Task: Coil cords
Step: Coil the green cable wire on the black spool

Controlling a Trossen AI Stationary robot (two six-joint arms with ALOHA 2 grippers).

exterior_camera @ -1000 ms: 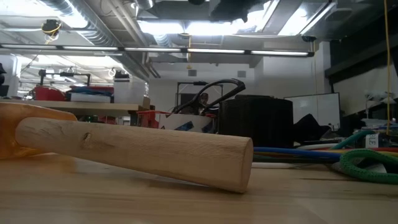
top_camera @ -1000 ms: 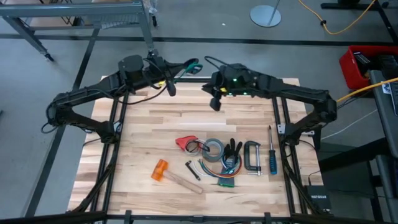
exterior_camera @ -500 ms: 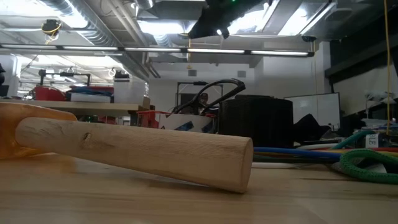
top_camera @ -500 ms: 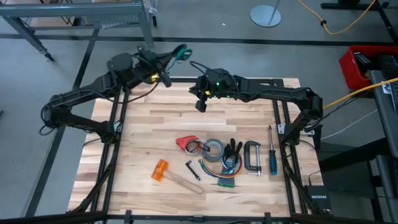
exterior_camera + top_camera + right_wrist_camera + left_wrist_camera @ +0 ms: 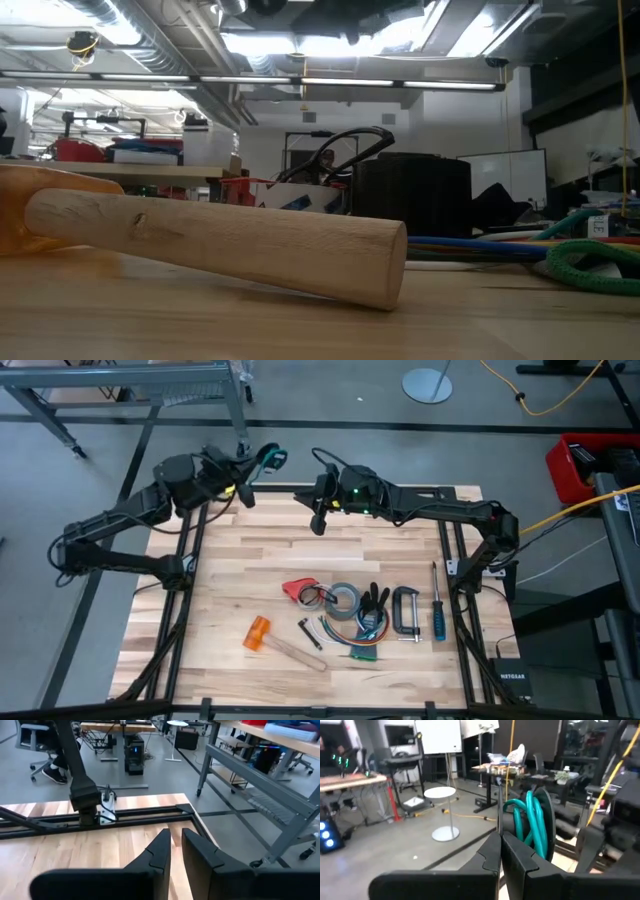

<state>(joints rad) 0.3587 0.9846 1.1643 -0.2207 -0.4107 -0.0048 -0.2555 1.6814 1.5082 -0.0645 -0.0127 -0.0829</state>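
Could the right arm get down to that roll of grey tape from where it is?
Probably yes. The right gripper hangs over bare wood at the table's far edge, and nothing stands between it and the grey tape roll, though a red tape dispenser and other tools crowd its sides.

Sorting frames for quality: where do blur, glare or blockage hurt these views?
Low view: the pale wooden hammer handle looms close and soft, blocking the table; ceiling lights glare white. Left wrist view: soft, dim room beyond the teal coiled cord. High view: evenly lit, sharp. Right wrist view: the light wooden table is clear.
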